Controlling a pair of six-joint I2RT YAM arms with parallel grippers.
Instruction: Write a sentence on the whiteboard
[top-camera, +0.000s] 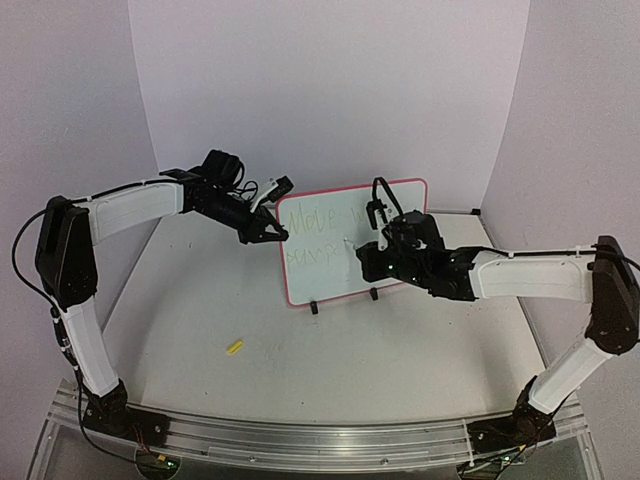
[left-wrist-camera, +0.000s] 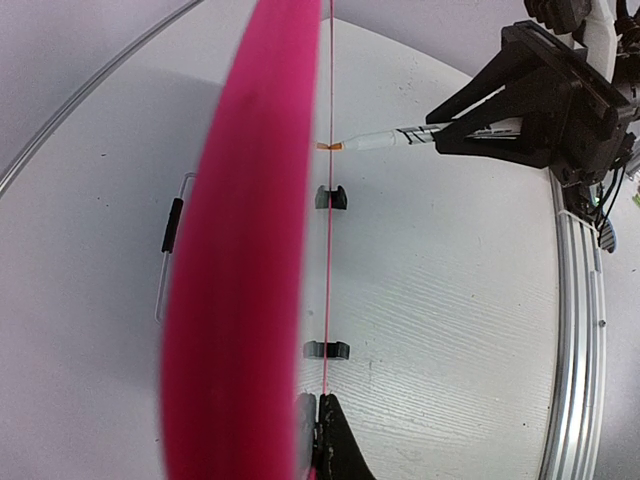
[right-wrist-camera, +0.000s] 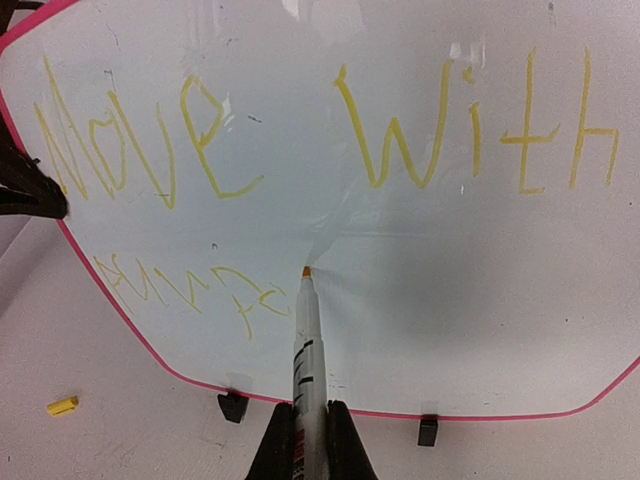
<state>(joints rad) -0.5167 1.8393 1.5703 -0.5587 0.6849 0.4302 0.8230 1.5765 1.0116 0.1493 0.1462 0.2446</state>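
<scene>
The whiteboard (top-camera: 330, 275), white with a pink-red frame, stands upright on two black feet (top-camera: 314, 308) mid-table. My left gripper (top-camera: 272, 235) is shut on its left frame edge. In the left wrist view the frame (left-wrist-camera: 240, 250) runs edge-on up from the pinching gripper (left-wrist-camera: 320, 398). My right gripper (top-camera: 368, 262) is shut on a white marker (right-wrist-camera: 305, 350). Its orange tip touches the whiteboard (right-wrist-camera: 480, 280) in the lower line. The sentence (right-wrist-camera: 200, 140) is yellow: "Move with" on top, a few letters below. The marker (left-wrist-camera: 400, 138) meets the board's front.
A small yellow marker cap (top-camera: 234, 347) lies on the table in front of the board's left side, also in the right wrist view as the cap (right-wrist-camera: 62, 406). An aluminium rail (top-camera: 320, 440) runs along the near edge. Pale walls enclose the table.
</scene>
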